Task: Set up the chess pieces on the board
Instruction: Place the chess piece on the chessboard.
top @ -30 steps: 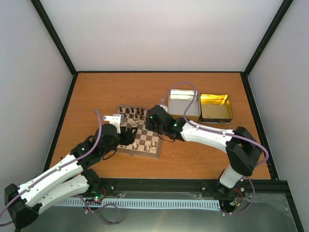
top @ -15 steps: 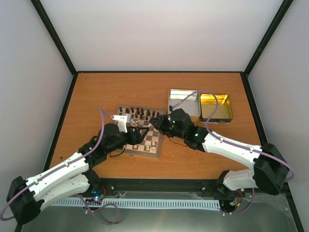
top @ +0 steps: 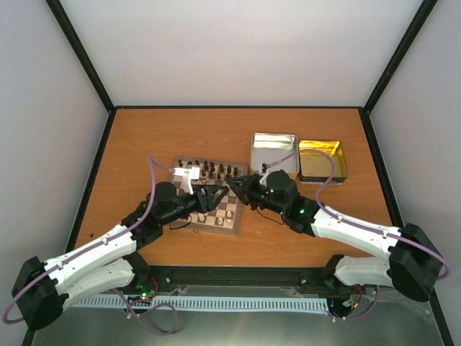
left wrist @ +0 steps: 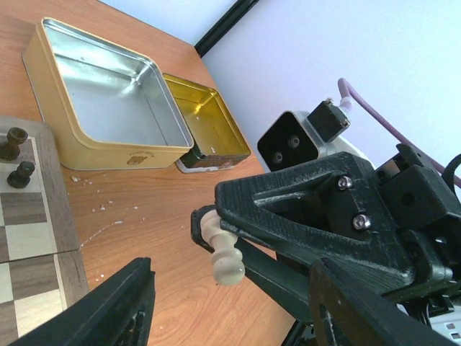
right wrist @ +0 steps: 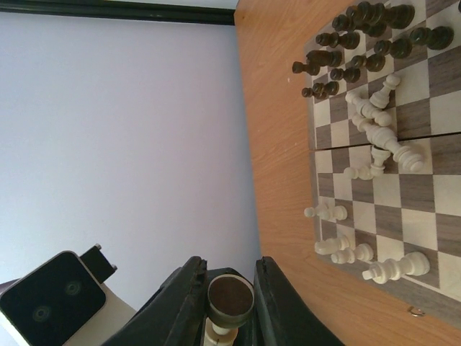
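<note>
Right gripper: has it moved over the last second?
Yes. The right gripper, holding a cream wooden chess piece, has risen and turned, staying near the checkered wooden chessboard's right edge.

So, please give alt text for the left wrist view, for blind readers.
The right tool grips a cream chess piece above the table. Behind it sit a silver tin and a gold tin; at left, a corner of the board holds two dark pieces.

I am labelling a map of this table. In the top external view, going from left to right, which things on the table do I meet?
board → silver tin → gold tin
</note>
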